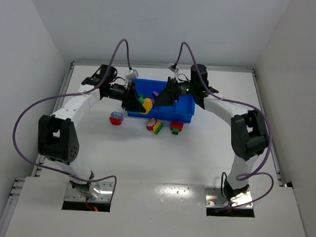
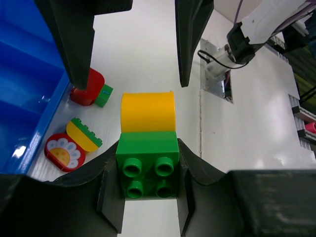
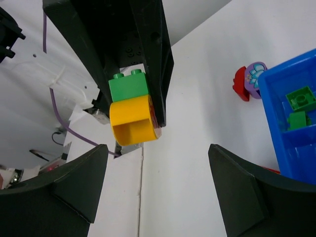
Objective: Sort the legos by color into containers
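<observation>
Left gripper point(image 2: 146, 155) clamped, right gripper point(image 3: 157, 154) spread wide, facing each other

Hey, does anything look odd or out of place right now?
The left gripper grips a green square plastic brick joined to a yellow rounded plastic block; as one two-colour piece it suits no single compartment of the blue plastic tray.

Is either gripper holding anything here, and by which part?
The left gripper clamps the green-and-yellow piece by the sides of its green brick; right gripper, open, holds nothing.

There's the white table point(image 1: 161, 160), flat and matte, boxed in by plain white walls point(image 1: 25, 34) left, right and behind, and two shiny metal plates point(image 1: 106, 187) at its near edge.
</observation>
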Robot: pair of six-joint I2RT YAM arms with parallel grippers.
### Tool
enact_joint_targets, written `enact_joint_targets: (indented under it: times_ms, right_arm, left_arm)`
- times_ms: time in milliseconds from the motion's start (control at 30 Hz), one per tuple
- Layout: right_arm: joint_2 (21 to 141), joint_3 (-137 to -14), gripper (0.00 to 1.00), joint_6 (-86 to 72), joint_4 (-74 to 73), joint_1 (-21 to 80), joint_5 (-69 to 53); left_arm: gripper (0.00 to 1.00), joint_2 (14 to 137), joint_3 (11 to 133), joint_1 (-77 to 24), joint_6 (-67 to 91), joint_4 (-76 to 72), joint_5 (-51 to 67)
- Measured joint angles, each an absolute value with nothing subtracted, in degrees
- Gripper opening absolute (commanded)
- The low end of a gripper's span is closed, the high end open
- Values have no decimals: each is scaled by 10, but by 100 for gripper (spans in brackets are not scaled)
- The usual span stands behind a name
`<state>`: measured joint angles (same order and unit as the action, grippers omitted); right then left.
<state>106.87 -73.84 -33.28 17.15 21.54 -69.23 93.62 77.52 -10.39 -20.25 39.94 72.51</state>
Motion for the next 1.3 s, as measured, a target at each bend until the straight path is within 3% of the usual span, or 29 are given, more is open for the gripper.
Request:
enact_joint_targets:
  times_ms: [533, 667, 733, 900, 1000, 1100, 1133, 1300]
  right_arm:
    - [1080, -775, 78, -326, 175, 257, -702]
    - [1088, -777, 54, -320, 171, 262, -707]
    - [1089, -777, 46, -317, 168, 265, -712]
    - [1089, -785, 11, -280, 153, 265, -717]
    - [1089, -787, 6, -268, 139, 265, -713]
    - [1089, -787, 5, -263, 127, 264, -701]
    - [1089, -787, 3, -260, 123, 264, -701]
    - [1077, -787, 3, -233, 97, 260, -686]
  left_arm:
    - [12, 936, 787, -106, -198, 400, 743]
    - [13, 936, 794, -108, -198, 399, 744]
    - [19, 936, 794, -110, -198, 399, 741]
    - [41, 936, 794, -110, -182, 402, 726]
    - [57, 936, 794, -113, -179, 399, 716]
    - [60, 934, 794, -121, -178, 398, 706]
    - [69, 933, 794, -124, -177, 397, 701]
    - [71, 925, 793, -132, -175, 397, 690]
